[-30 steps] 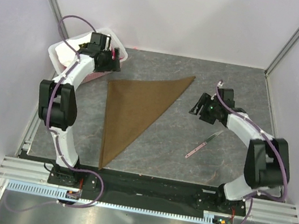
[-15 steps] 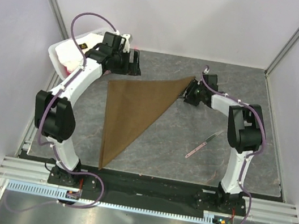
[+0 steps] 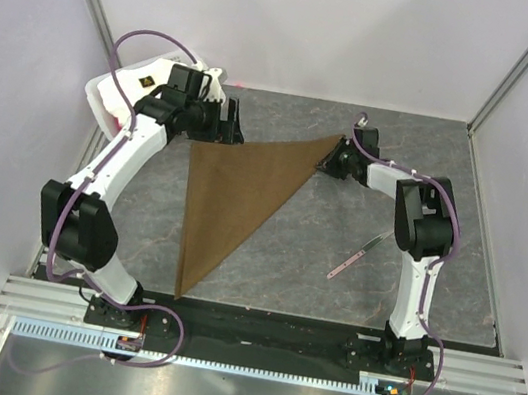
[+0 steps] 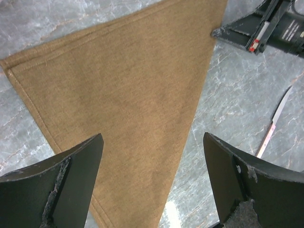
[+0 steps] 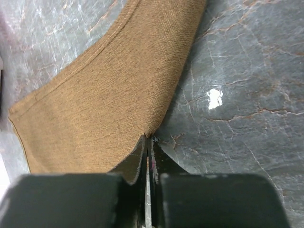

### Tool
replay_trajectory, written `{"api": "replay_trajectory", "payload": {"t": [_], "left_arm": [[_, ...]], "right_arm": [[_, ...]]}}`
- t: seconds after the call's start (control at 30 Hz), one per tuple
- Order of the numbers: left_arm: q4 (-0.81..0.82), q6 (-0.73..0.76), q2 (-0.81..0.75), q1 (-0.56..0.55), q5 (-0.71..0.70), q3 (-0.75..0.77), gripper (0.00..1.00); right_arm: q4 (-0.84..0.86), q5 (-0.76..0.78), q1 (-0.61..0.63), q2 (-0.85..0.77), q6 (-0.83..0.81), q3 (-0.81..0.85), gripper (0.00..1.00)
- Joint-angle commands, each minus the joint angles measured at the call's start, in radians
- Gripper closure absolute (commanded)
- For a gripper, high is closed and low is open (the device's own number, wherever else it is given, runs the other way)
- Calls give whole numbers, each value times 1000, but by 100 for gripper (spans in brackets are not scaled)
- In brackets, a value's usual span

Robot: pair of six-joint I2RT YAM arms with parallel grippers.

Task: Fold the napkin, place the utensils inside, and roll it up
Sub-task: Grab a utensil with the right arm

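The brown napkin [image 3: 234,193] lies flat on the table, folded into a triangle with its long point toward the near edge. My right gripper [image 3: 329,163] is shut on the napkin's far right corner; in the right wrist view the jaws [image 5: 148,138] pinch the slanting edge of the cloth [image 5: 104,99], short of the tip. My left gripper [image 3: 228,123] hovers open over the back left corner, its fingers [image 4: 153,142] wide apart above the fabric [image 4: 128,95]. One utensil [image 3: 355,256], silvery with a pinkish handle, lies on the table right of the napkin and also shows in the left wrist view [image 4: 275,121].
A white bin [image 3: 114,96] holding white and pink cloths stands at the back left, behind the left arm. The grey marbled table [image 3: 451,168] is walled in by pale panels. The right gripper's body [image 4: 256,31] shows at the top right of the left wrist view.
The right gripper moved left to the napkin's right corner and closed on it. The left arm swung from the bin out over the napkin's back left corner, staying open.
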Motion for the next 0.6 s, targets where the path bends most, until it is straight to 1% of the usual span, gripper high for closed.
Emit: {"api": "replay_trajectory", "payload": {"t": [0.0,0.2,0.3,0.57], "left_arm": [[14,40,-34,2,13,-27,7],[25,33,-71,2,40,-73,7],[37,26,-105,2,47,-114,7],[80,18,-178,-12,50,-197,7]], "right_arm": [[-53,86,7,54,-7,9,100],[-93,121,-39,26,-37,17,100],[-119,138,-90,4,-63,15,100],[-164,124,-162,-22,-123,34,100]]}}
